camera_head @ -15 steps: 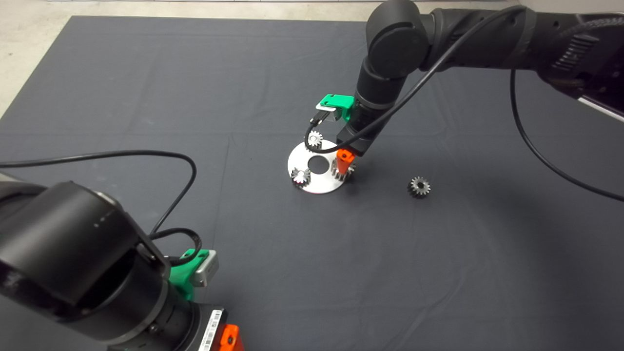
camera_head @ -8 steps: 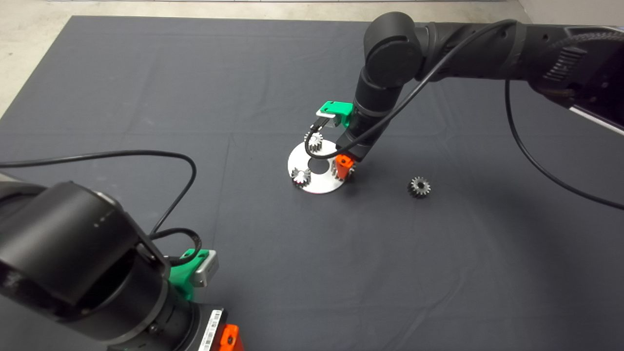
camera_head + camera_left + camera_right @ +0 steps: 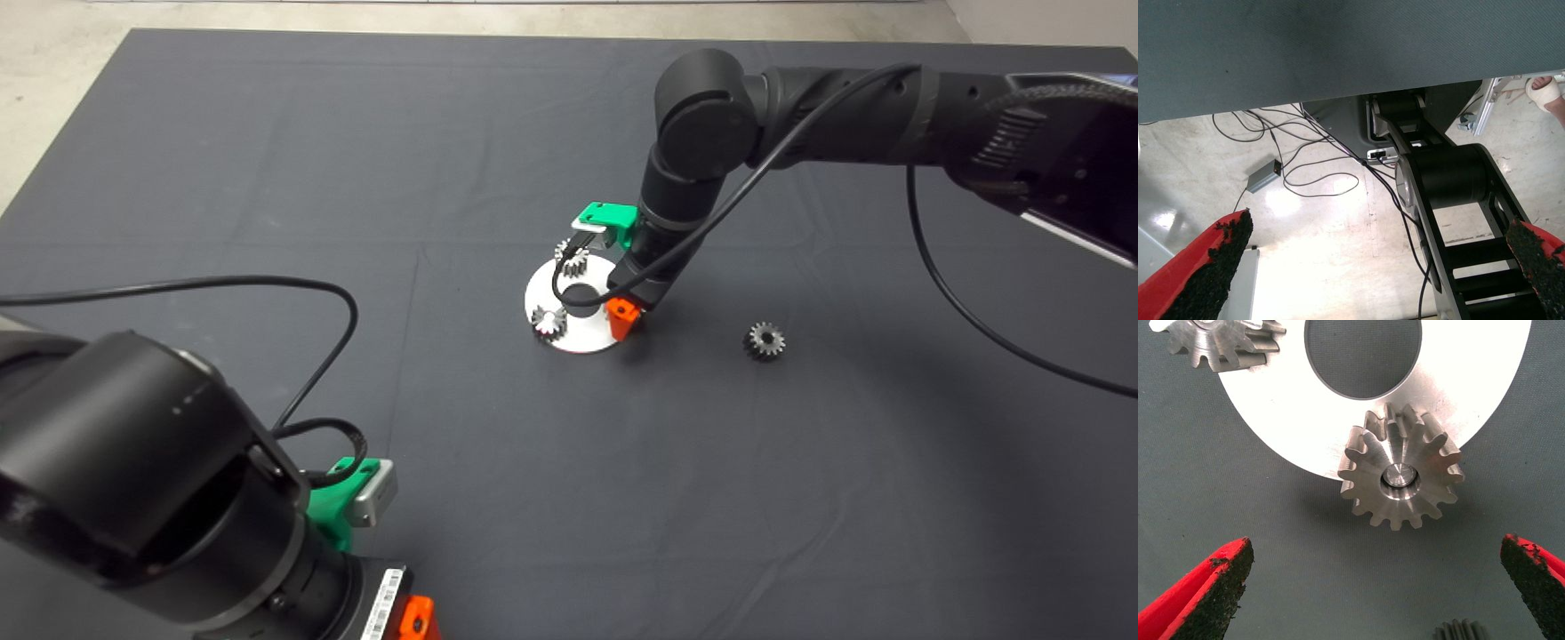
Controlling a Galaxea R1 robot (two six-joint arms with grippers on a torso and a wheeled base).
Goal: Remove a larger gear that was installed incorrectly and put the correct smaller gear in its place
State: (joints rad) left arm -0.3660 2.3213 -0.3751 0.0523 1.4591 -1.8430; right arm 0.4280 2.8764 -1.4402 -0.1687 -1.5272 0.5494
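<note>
Item 1, surface: dark grey mat (image 3: 267, 178), fine woven cloth with faint fold lines, covering my table; pale concrete floor (image 3: 53, 53) shows past its far left corner.

Item 2, left gripper (image 3: 1358, 267): parked at the lower left edge of my head view, holding nothing. Its red fingers (image 3: 1201, 267) with coarse black pads stand wide apart. Its wrist view looks past the mat edge at the glossy floor, loose black cables (image 3: 1318, 180), a small grey box (image 3: 1263, 176) and the black robot base (image 3: 1451, 200); a person's foot (image 3: 1545, 93) shows at one corner.

Item 3, smaller gear (image 3: 764, 340): dark steel, short straight teeth, lying alone on the mat well to the right of the plate; I see only a sliver of its teeth (image 3: 1461, 631) in the right wrist view.

Item 4, plate (image 3: 578, 338): flat bright metal ring with a round centre hole, carrying three gears. Two small gears (image 3: 548, 322) (image 3: 573, 259) sit at its near-left and far rim.

Item 5, larger gear (image 3: 1400, 475): machined grey steel, flared teeth, mounted on a shiny pin, overhanging the plate's rim. In my head view the right arm hides it.

Item 6, right gripper (image 3: 1375, 587): lowered over the larger gear, jaws spread wide, gripping nothing; red fingers (image 3: 1205, 593) flank the gear without touching it
</note>
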